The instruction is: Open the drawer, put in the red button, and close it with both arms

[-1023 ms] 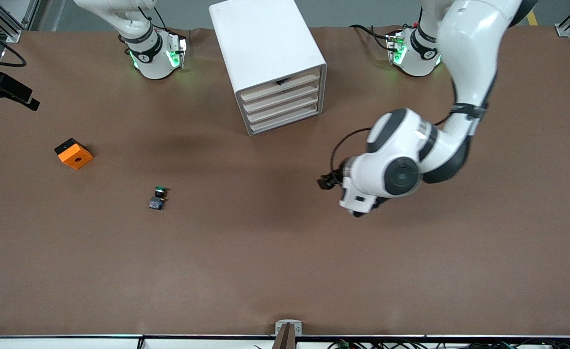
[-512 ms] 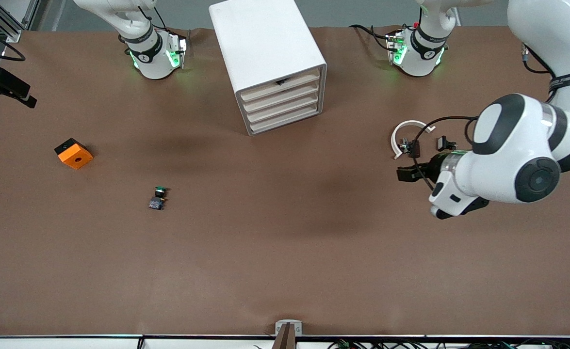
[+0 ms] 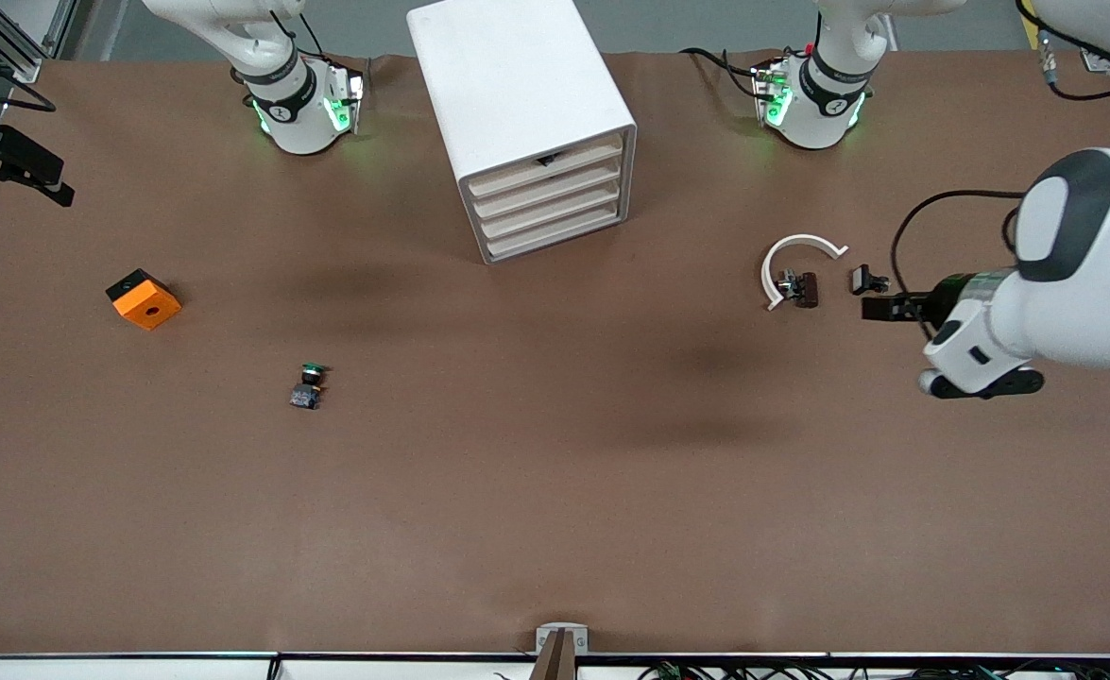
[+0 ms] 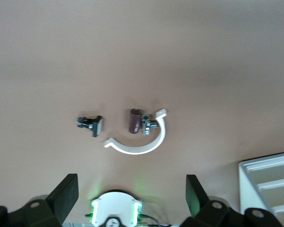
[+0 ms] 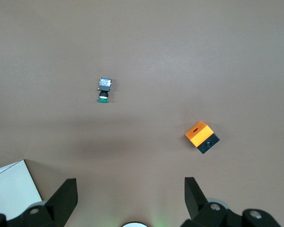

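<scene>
- Two arms counted; the left arm has been swung within the last second from over the middle of the table out toward its own end, clear of the drawer unit; judged a retreat after the drawer work, not an approach
- left gripper is held over the table just beside the small parts at that end; fingers spread wide, nothing between them
- right arm is parked, waiting; right gripper is hung at the table edge at its own end; fingers spread wide in the right wrist view, nothing held
- One drawer unit, between the two bases; four drawers counted, all seen pushed in; a dark speck sits at the top drawer's front, not identifiable
- One orange block, toward the right arm's end; unmoved
- One white C-shaped clip, toward the left arm's end; uncovered once the left arm was swung away
- One green button, nearer the front camera than the orange block; lying where it lay a second ago
- Two small dark parts: one brownish inside the clip's curve, one black just beside the clip
- Zero red buttons in view; the red button is not found in any picture; with the drawers shut and both claws empty, it is judged already stowed inside and the task close to done; not confirmable from here
</scene>
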Motion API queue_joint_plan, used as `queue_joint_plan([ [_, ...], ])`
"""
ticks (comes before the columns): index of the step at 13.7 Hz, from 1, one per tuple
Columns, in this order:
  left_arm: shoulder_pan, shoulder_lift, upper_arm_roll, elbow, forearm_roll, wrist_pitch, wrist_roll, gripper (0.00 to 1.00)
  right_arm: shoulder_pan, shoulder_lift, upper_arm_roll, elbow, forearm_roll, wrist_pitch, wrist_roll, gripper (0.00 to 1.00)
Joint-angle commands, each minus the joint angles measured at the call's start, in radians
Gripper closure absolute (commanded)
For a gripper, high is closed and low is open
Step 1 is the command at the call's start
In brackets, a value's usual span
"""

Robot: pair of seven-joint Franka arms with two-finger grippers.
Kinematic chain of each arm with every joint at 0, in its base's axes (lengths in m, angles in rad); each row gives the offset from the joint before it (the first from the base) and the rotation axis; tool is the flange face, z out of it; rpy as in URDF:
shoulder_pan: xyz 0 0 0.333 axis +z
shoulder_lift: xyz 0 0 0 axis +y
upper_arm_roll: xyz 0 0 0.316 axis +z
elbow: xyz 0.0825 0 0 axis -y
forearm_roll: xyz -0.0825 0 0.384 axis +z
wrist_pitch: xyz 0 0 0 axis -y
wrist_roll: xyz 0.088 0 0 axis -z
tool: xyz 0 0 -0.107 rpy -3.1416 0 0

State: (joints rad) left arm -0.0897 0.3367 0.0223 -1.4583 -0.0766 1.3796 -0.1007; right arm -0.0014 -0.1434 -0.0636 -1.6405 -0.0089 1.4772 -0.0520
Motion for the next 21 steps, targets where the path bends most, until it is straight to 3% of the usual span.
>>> queue_joint_plan([
  [1, -0.013, -0.17, 0.074, -0.23, 0.017, 0.141, 0.122, 0.0, 0.003, -0.016, -0.004, 0.001, -0.005, -0.009, -0.019, 0.0],
  [3, 0.023, -0.305, 0.082, -0.402, 0.017, 0.296, 0.171, 0.0, 0.0, -0.016, -0.005, -0.001, -0.005, -0.023, -0.017, 0.0],
  [4, 0.028, -0.339, 0.082, -0.424, 0.017, 0.326, 0.171, 0.0, 0.0, -0.016, -0.005, -0.002, -0.003, -0.023, -0.017, 0.0],
  [7, 0.05, -0.372, 0.055, -0.378, 0.017, 0.331, 0.159, 0.0, -0.017, -0.016, -0.008, -0.001, 0.027, -0.023, 0.006, 0.0],
  [10, 0.097, -0.372, -0.053, -0.3, 0.017, 0.331, 0.107, 0.0, -0.04, -0.018, -0.008, -0.002, 0.056, -0.04, 0.046, 0.0],
  [14, 0.096, -0.37, -0.081, -0.18, 0.015, 0.317, 0.042, 0.0, -0.042, -0.018, -0.008, -0.004, 0.055, -0.038, 0.031, 0.0],
  [21, 0.096, -0.372, -0.082, -0.123, 0.015, 0.199, 0.039, 0.0, -0.04, -0.024, -0.004, -0.004, 0.044, -0.028, 0.029, 0.0],
])
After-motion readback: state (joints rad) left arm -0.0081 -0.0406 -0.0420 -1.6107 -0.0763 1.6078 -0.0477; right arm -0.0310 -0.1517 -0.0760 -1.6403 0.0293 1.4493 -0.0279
